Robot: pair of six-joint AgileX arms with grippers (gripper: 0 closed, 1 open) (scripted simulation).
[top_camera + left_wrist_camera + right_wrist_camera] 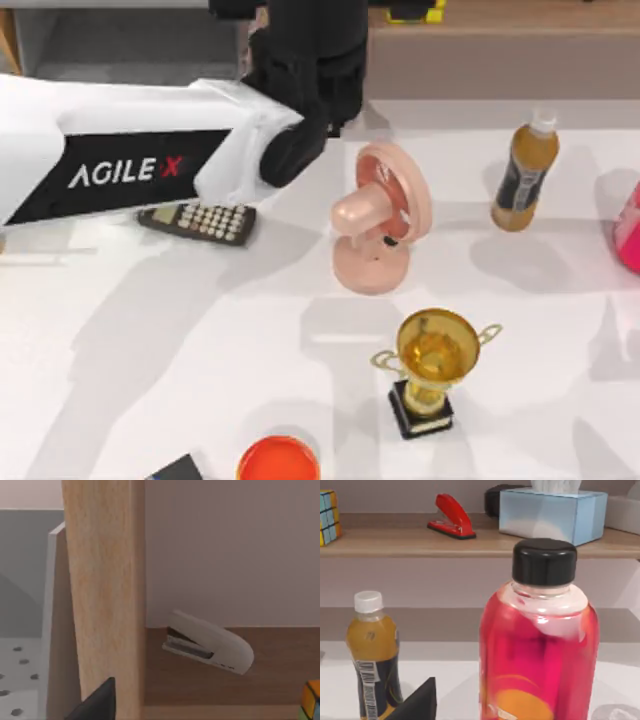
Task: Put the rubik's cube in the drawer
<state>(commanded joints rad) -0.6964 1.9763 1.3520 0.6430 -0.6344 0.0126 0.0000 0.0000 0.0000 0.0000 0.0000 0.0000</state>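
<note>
The left arm (130, 160), white with a black panel, reaches from the table's left edge to the shelf at the far side; its dark wrist hides the gripper, so the finger state cannot be told. In the left wrist view a single dark fingertip (100, 702) shows before the drawer (102, 600), whose front is a light grained wood panel with grey walls and a dotted grey floor beside it. The cube (312, 700) lies on the brown shelf (200, 690), cut off at the frame edge, right of a smooth white stapler (207, 642). In the right wrist view the cube (329, 516) sits on the shelf (410, 542), near a glossy red stapler (451, 516). The right gripper's finger state cannot be told either; one dark fingertip (417, 702) sits between an orange bottle (372, 655) and a red bottle (537, 645).
</note>
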